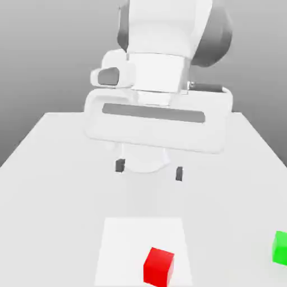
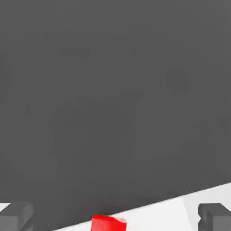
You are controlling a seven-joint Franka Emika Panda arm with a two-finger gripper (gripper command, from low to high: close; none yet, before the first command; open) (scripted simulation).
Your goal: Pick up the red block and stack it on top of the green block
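The red block (image 1: 158, 267) is a small bright-red cube lying on a lighter square patch of the table (image 1: 50, 185), near the front. The green block (image 1: 280, 247) sits at the exterior view's right edge, partly cut off. My gripper (image 1: 149, 170) hangs above the table, behind the red block and well apart from it. Its two dark fingertips (image 1: 119, 165) stand wide apart with nothing between them, so it is open. In the hand view a sliver of the red block (image 2: 108, 223) shows between the two fingertips (image 2: 16, 216), at the table's edge.
The white table stretches wide around both blocks. The arm's bulky white hand and wrist (image 1: 160, 112) loom over the table's middle. Behind the table is plain grey background.
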